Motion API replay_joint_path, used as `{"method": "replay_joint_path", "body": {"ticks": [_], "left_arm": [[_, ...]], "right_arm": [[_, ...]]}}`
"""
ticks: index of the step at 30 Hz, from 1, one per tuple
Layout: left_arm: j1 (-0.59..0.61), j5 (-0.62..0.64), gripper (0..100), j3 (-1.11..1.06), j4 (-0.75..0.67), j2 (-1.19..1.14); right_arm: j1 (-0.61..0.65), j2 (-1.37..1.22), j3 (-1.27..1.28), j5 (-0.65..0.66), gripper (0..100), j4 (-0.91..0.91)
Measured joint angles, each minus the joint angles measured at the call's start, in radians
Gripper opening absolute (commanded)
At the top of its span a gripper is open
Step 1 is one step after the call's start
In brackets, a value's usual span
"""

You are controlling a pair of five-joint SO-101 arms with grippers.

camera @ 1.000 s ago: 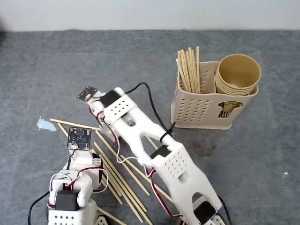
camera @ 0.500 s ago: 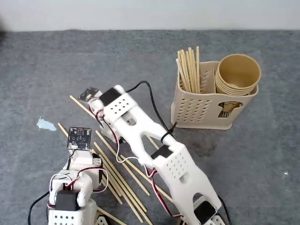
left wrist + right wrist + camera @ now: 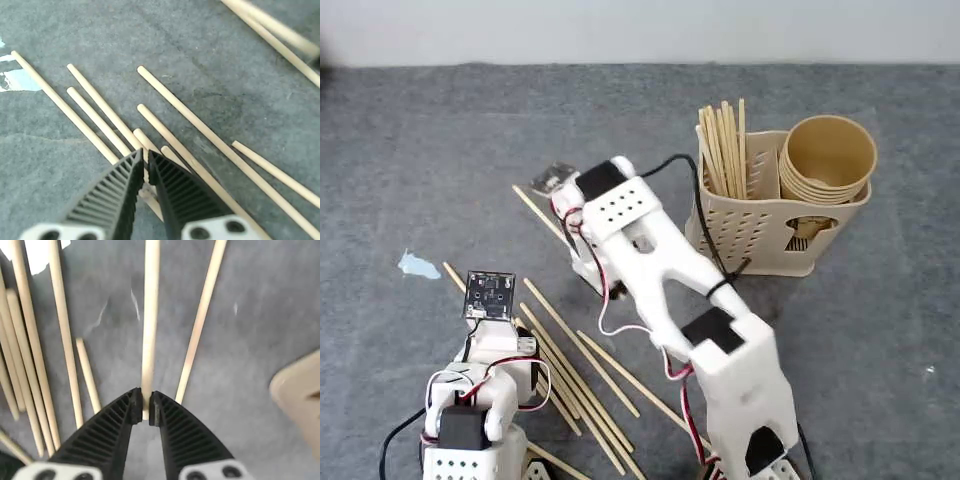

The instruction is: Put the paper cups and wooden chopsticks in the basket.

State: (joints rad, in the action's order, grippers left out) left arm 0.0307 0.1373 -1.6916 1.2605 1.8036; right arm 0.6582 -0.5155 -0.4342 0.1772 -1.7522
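Note:
My right gripper (image 3: 145, 400) is shut on one wooden chopstick (image 3: 150, 315), which sticks out up-left of the right arm (image 3: 620, 215) in the high view as a thin stick (image 3: 535, 208). The beige basket (image 3: 750, 235) stands just right of that arm, holding a stack of paper cups (image 3: 825, 160) and a bundle of chopsticks (image 3: 722, 145). Several loose chopsticks (image 3: 570, 360) lie on the grey mat between the arms. My left gripper (image 3: 145, 155) is shut and hovers low over the ends of some of them (image 3: 100, 107).
A pale blue scrap (image 3: 418, 266) lies on the mat at the left. The basket's corner (image 3: 300, 390) shows close to the right gripper. The left arm's base (image 3: 470, 420) sits at the bottom left. Open mat lies behind and left of the basket.
The right arm has swung right toward the basket, carrying the gripped chopstick off the pile. The left arm has not moved.

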Motion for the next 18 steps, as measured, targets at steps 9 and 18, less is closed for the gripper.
{"method": "replay_joint_path", "body": {"ticks": [9,18], "left_arm": [[0.000,0.000,1,0.000,0.000,0.000],[0.000,0.000,1,0.000,0.000,0.000]], "right_arm": [[-0.006,0.233,0.428,0.000,1.0,0.114],[-0.035,0.278,0.600,0.000,17.5,0.273]]}}
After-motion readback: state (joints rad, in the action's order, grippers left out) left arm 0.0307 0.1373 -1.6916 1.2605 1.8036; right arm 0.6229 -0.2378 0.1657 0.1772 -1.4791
